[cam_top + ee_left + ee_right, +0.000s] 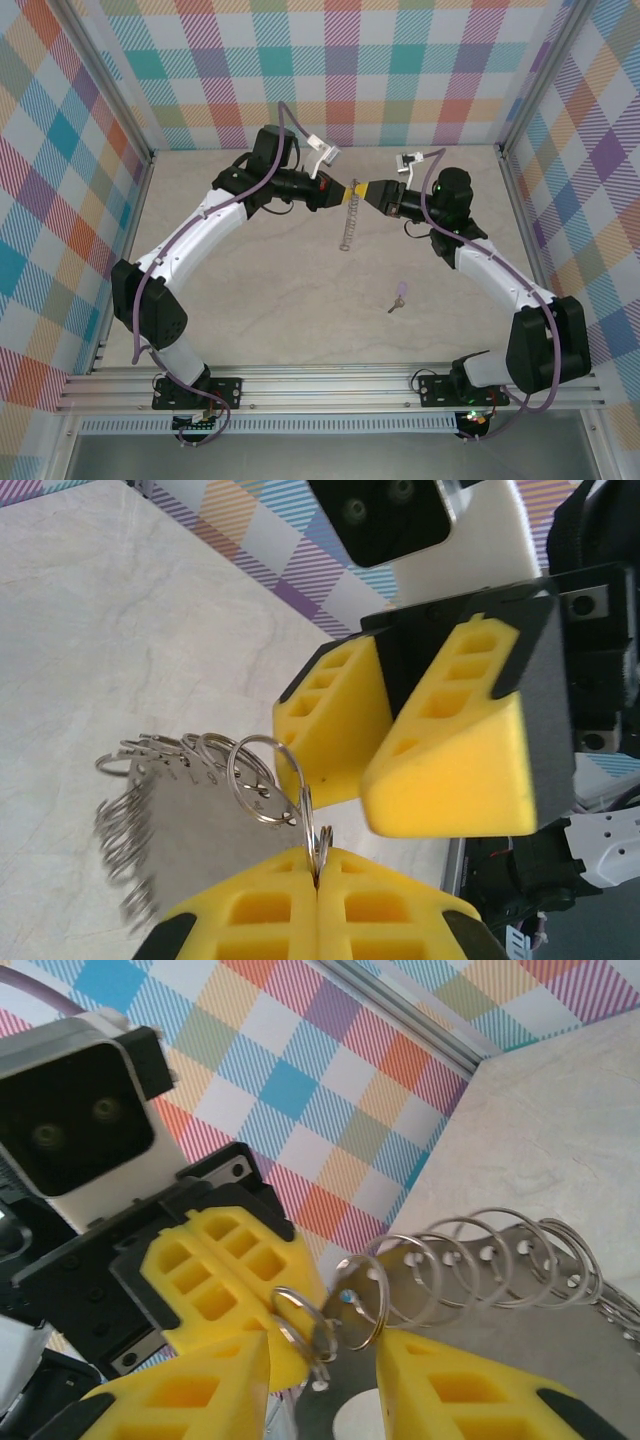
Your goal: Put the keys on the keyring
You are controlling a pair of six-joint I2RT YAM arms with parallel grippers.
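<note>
Silver-grey metal keyring (346, 225), a flat thin piece with many small silvery split rings strung along its edge, is up off the table (250, 300), over the far-centre area. From above it reads as a thin line running from the two end effectors toward the near edge. I cannot tell whether its lower end touches the table.

Left end effector (352, 190): yellow fingers closed together, clamped on one small split ring at the end of the keyring. In the left wrist view that ring stands pinched in the seam between the pads (318, 880), and the rest of the keyring (190, 830) trails off to the left.

Right end effector (372, 190): faces the left one tip to tip, just beside it. Its jaws stand apart. In the right wrist view the gap (322, 1350) holds one or two of the end rings of the keyring (500, 1290); contact with either pad cannot be made out. The closed left end effector (290, 1305) sits directly behind those rings.

Small key with a lilac head and short silvery blade (398, 296): lies flat on the table, right of centre, between the keyring and the near edge, well apart from both end effectors. It is not on the keyring.

Pastel plaid walls (350, 60) enclose the far, left and right sides of the table.
</note>
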